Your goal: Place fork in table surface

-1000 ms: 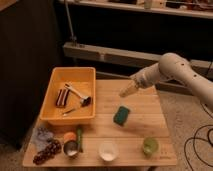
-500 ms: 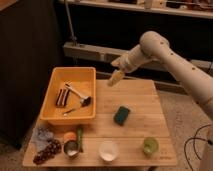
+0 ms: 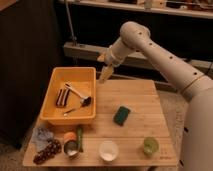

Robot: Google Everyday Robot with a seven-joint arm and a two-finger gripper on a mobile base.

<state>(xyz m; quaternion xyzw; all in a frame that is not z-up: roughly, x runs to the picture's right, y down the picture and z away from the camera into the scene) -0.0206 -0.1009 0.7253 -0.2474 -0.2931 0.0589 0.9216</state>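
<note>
The fork [image 3: 72, 110] is a slim silvery utensil lying in the front part of the yellow bin [image 3: 55, 116], next to a thicker white-handled utensil with a dark head [image 3: 78, 93]. A dark striped oblong item [image 3: 62, 97] lies in the bin too. My gripper [image 3: 104, 75] hangs above the far right corner of the bin, over the back edge of the light wooden table surface [image 3: 140, 102]. It is apart from the fork and holds nothing that I can see.
On the table stand a green sponge [image 3: 121, 114], a white cup [image 3: 108, 150], a green cup [image 3: 150, 145], a metal can [image 3: 70, 148], an orange item [image 3: 70, 136], a green stick-like item [image 3: 80, 138], a grey cloth [image 3: 41, 137] and dark grapes [image 3: 46, 151]. Dark shelving runs behind.
My arm has swung left across the table's back, from the right side toward the yellow bin. The gripper now sits by the bin's far right corner. Objects have not moved.
</note>
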